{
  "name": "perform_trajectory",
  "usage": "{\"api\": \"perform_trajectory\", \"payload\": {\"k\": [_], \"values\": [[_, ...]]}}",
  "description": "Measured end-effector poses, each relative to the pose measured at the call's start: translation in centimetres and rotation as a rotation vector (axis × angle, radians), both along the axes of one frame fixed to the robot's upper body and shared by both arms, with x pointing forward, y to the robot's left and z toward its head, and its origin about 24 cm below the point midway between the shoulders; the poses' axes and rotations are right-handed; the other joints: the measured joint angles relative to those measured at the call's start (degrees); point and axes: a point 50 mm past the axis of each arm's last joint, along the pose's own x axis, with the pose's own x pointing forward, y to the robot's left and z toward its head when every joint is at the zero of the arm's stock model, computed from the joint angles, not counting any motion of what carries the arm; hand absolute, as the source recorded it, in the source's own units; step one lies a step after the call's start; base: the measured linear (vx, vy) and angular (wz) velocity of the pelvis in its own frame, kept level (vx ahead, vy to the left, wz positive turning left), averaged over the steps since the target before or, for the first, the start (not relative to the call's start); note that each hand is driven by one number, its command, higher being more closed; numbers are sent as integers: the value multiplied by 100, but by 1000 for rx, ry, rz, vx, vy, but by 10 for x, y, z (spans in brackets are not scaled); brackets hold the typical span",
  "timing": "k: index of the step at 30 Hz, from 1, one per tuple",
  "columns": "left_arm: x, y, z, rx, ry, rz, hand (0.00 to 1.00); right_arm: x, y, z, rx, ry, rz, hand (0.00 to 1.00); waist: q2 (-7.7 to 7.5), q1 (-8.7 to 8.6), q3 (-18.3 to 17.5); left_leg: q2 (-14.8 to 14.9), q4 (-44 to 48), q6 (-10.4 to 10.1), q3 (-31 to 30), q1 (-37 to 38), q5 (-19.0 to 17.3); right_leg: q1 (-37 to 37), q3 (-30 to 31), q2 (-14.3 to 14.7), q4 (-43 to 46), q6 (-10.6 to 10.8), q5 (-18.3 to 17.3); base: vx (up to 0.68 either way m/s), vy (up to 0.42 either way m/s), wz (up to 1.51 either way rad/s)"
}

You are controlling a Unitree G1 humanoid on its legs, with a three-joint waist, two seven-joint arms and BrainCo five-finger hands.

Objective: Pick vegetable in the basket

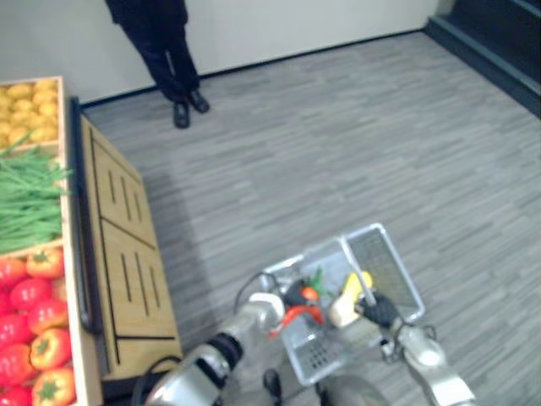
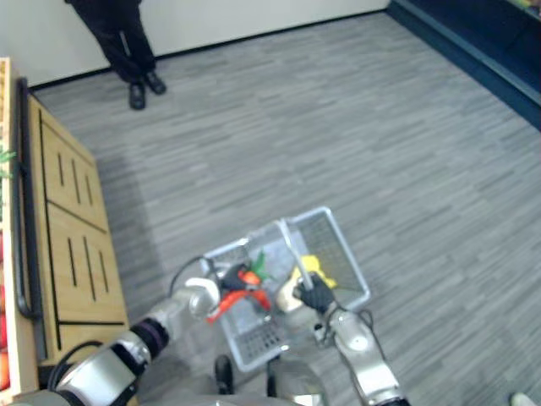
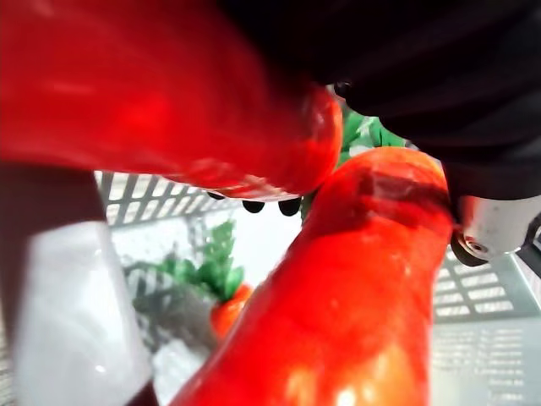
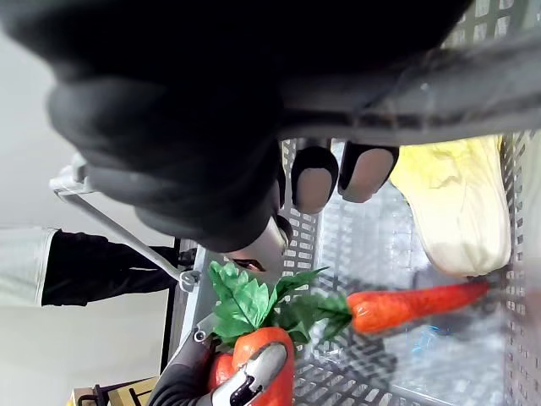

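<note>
eyes: 1 basket [image 1: 390, 260], 1 carrot [image 1: 309, 293] + 1 pale yellow veg [image 1: 345, 306] inside, right hand [image 1: 380, 309] curled round its handle [image 1: 359, 283] | left wrist: left hand [image 1: 272, 304] pinching 2 carrots over the basket | right wrist: carrot lying just past the curled fingers [image 4: 313, 182]

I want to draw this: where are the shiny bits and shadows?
Left wrist view: white glints on the red-orange carrots held in the left hand, basket floor behind glaring white. Left eye view: the wooden stand casts a shadow on the floor beside it. Right wrist view: the right hand, curled round the basket handle, looks dark against the shiny basket floor around the carrot.
</note>
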Motion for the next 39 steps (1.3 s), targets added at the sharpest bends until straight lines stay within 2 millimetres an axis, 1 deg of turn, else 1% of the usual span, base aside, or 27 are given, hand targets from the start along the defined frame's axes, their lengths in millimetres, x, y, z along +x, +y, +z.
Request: {"api": "perform_trajectory", "payload": {"k": [3,7,9,10,12,13,14,15,17,19,22,26,27,28,29,30,32,33,34,35,36,38,39], "values": [[1,0,1,-16,-1,15,0,-2,-3,-2,-2,9,-17,100,44,-13,27,13,-2,-10,55,0,-6,1,-1,7,-6,1,0,0,0,0],[2,-1,4,-58,-5,42,0,-1,-7,-5,12,13,-75,100,53,-22,31,16,-1,-21,66,10,-12,15,-7,4,-5,2,-1,0,0,0],[-1,-3,10,-141,-18,66,0,0,-14,-12,4,32,-154,100,69,-29,22,6,3,-27,59,18,-15,31,-26,-12,2,5,-4,-1,30,4],[-2,-5,10,-155,-20,64,0,0,-17,-14,-4,37,-176,100,74,-29,20,1,5,-27,57,20,-15,35,-33,-18,4,7,-5,-12,34,7],[-11,-10,13,-260,-13,79,0,-1,-35,-26,-22,85,-289,100,121,-28,6,-27,22,-28,-14,32,-14,72,-103,-58,28,41,-30,-21,37,17],[-13,-11,14,-286,-12,84,0,-3,-41,-30,-32,100,-324,100,146,-29,-5,-39,28,-29,-73,32,-14,93,-144,-72,29,49,-36,-18,30,28],[-17,-12,15,-333,-4,99,0,-6,-51,-35,-58,126,-386,100,189,-28,-29,-56,28,-29,-94,40,-15,120,-196,-92,33,65,-49,-19,37,23],[-23,-9,16,-404,9,148,0,-12,-68,-41,-81,156,-478,100,254,-12,-64,-74,28,-30,-101,54,-15,125,-205,-115,62,92,-70,-26,52,19],[-32,4,14,-491,36,241,0,-22,-93,-47,-103,199,-632,100,367,-10,-129,-112,21,-29,-207,55,-15,131,-267,-161,109,119,-100,-29,59,19],[-42,20,11,-582,70,335,0,-41,-117,-56,-119,260,-805,100,428,5,-168,-143,9,-27,-243,89,-7,173,-321,-201,126,130,-113,-36,58,18],[-52,34,8,-669,119,414,0,-53,-129,-61,-122,297,-909,100,418,8,-226,-161,-4,-17,-261,120,-1,231,-355,-225,121,132,-114,-44,31,7],[-61,38,4,-701,147,445,0,-63,-133,-70,-122,349,-947,100,388,6,-366,-167,-25,49,-356,116,42,251,-449,-231,95,131,-113,-26,8,11],[-63,42,2,-725,148,487,0,-70,-135,-74,-118,381,-970,100,365,16,-415,-166,-88,48,-385,129,76,268,-488,-228,72,130,-112,-3,-18,17],[-64,54,-1,-733,140,554,0,-73,-135,-78,-115,405,-981,100,350,22,-428,-161,-125,37,-389,169,103,295,-515,-218,55,129,-111,0,-19,14],[-65,61,-4,-727,141,594,0,-76,-135,-80,-111,417,-990,100,347,26,-426,-157,-156,43,-396,208,120,328,-526,-212,39,129,-111,-8,-19,7],[-68,75,-13,-707,151,666,0,-80,-137,-82,-105,435,-1008,100,348,27,-441,-151,-199,31,-400,237,130,371,-533,-202,7,128,-110,-21,-17,4],[-84,111,-39,-649,211,883,0,-89,-139,-88,-75,473,-1058,100,349,23,-472,-129,-207,31,-396,319,130,452,-538,-178,-34,128,-110,0,0,0],[-98,130,-54,-612,256,1029,0,-94,-140,-91,-65,497,-1078,100,344,23,-493,-118,-206,30,-393,329,130,469,-537,-166,-48,128,-110,0,0,0],[-106,138,-61,-596,282,1093,0,-95,-139,-93,-62,507,-1083,100,340,23,-499,-113,-207,31,-393,332,130,474,-537,-161,-56,127,-110,0,0,0],[-123,150,-73,-557,335,1196,0,-98,-139,-95,-52,527,-1098,100,331,25,-500,-108,-209,30,-392,353,130,503,-536,-154,-78,127,-108,0,0,0],[-140,157,-82,-521,383,1274,0,-102,-140,-97,-48,547,-1110,100,327,39,-504,-104,-230,26,-386,415,127,551,-529,-147,-91,127,-108,0,0,0],[-158,164,-90,-492,434,1352,0,-104,-138,-99,-45,562,-1109,100,315,43,-559,-98,-253,20,-372,425,124,550,-512,-138,-97,128,-109,-10,9,-5],[-171,171,-94,-468,467,1419,0,-104,-138,-101,-33,574,-1116,100,290,57,-584,-91,-266,-6,-348,435,107,547,-479,-128,-97,127,-109,-15,10,-8]]}}
